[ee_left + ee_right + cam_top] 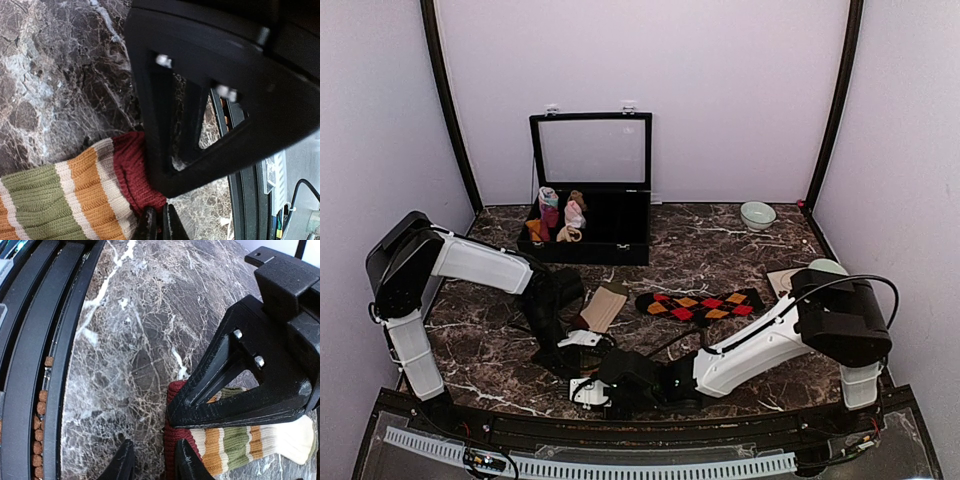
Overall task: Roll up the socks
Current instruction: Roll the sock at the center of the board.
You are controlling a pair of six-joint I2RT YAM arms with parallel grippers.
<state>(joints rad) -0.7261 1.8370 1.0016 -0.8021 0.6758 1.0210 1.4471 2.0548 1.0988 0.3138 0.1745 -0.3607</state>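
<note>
I see one striped sock (75, 200): cream, orange and green bands, maroon toe. Plus one argyle sock (700, 304). The left gripper (159, 216) is pinched on the toe; the right gripper (152, 460) is partly open and empty.

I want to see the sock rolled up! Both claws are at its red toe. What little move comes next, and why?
Probably the right gripper should close on the red toe. The left gripper pinches that toe of the striped sock, while the right one stands open with the toe's edge in its gap. Two grips could then start the roll.
</note>
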